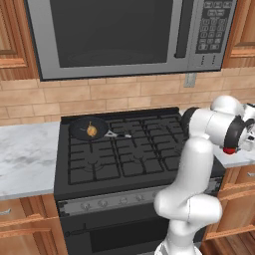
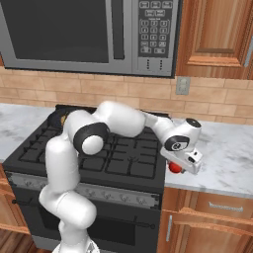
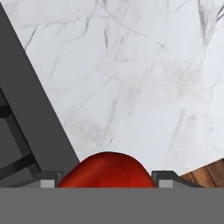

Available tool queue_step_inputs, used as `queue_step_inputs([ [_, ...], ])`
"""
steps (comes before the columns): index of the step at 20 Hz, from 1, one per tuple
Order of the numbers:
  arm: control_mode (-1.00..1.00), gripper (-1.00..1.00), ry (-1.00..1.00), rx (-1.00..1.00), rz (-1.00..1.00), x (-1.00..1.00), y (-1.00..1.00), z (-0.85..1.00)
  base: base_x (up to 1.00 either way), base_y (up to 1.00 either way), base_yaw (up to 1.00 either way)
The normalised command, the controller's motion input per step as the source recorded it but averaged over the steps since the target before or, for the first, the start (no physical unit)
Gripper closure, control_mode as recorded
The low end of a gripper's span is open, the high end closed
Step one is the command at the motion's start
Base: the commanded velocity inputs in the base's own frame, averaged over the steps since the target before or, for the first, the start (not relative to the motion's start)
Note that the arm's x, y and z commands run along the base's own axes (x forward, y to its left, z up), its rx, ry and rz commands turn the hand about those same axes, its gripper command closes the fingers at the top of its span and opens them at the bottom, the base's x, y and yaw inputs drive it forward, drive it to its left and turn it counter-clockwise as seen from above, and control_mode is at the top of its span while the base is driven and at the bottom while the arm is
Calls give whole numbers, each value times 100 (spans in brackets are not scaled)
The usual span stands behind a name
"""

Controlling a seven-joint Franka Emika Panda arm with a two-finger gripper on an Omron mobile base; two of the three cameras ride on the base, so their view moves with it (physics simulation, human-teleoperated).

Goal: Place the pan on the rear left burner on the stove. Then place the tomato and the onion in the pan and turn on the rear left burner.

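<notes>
Tomato (image 3: 106, 169), smooth bright red, sitting between the hand's (image 2: 176, 168) fingertips, which are pinching it near the worktop's (image 2: 222, 148) front edge, just right of the stove (image 1: 124, 149). Onion (image 1: 91, 131) lying in the pan (image 1: 88, 128) at the stove's rear left corner.

The light was even and bright in every view, flat and without a visible source, and cast only faint shadows under the white arm (image 2: 118, 123) and around the stove (image 1: 124, 154) grates. The microwave (image 1: 119, 35) door carried a soft pale sheen, no hard glare. All three pictures were coarse and slightly soft, and the tomato (image 3: 106, 169) close to the hand camera looked blurry.
</notes>
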Motion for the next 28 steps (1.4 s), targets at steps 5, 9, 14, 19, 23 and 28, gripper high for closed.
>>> queue_step_inputs([
  [5,-100,100,-14,0,0,-13,60,31,0,0,0],
  [9,-100,100,-13,0,0,-3,64,35,0,0,0],
  [14,-100,100,-10,0,0,0,65,43,0,0,0],
  [19,-100,100,-6,-3,0,0,55,51,0,0,0],
  [23,-100,100,-2,-7,0,0,55,46,0,0,0],
  [28,-100,100,-1,-8,0,0,57,35,0,0,0],
])
